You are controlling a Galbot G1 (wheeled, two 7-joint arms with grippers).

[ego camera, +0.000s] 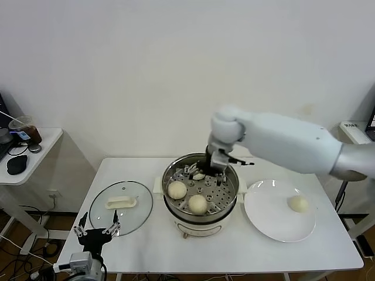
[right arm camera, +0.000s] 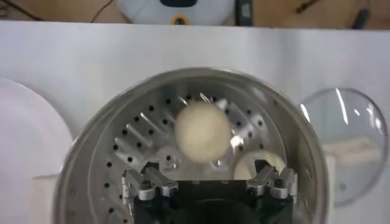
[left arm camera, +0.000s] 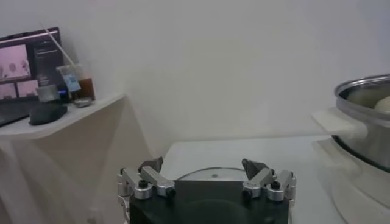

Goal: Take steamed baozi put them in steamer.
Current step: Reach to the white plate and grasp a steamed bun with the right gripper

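3 steamed baozi sit in the steamer (ego camera: 170,175) and 1 more (ego camera: 298,204) lies on the white plate (ego camera: 266,222), well apart from the right gripper's (ego camera: 206,173) jaws. Those jaws hang spread and released over the back of the perforated tray, gripping nothing; 1 bun (ego camera: 198,175) lies just beside them, 1 (right arm camera: 203,131) ahead of them and 1 (ego camera: 177,189) off to their side. Each bun is a round dome, top upward, with no long axis. Off the table's near corner, the left gripper (ego camera: 95,229) waits with jaws spread and empty, the glass lid (ego camera: 132,211) just beyond them.
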